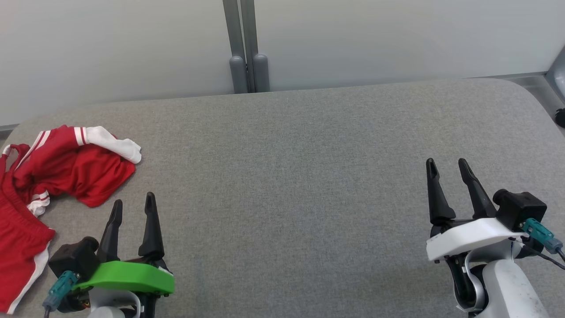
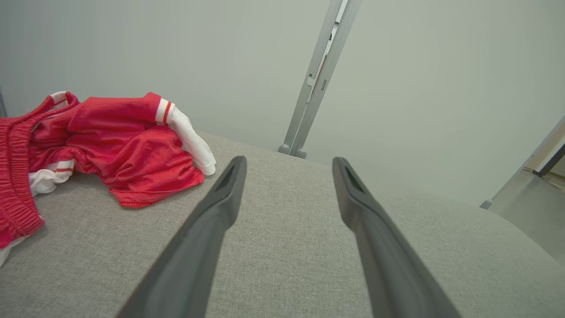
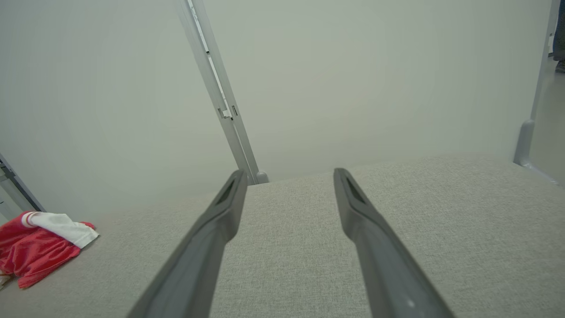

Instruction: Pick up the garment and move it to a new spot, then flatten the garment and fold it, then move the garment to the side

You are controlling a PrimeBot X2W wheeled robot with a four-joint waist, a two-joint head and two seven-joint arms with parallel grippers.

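Note:
The garment is a crumpled red shirt with white sleeves and striped trim, lying at the far left of the grey table. Part of it runs off the left edge of the head view. My left gripper stands open at the lower left, just right of and nearer than the cloth, touching nothing. In the left wrist view the garment lies ahead and to the left of my open left gripper. My right gripper is open at the lower right, far from the cloth. From the right wrist, the garment sits far left of my right gripper.
A pale wall with a grey vertical post runs behind the table's far edge. The table's rounded far right corner borders a strip of floor.

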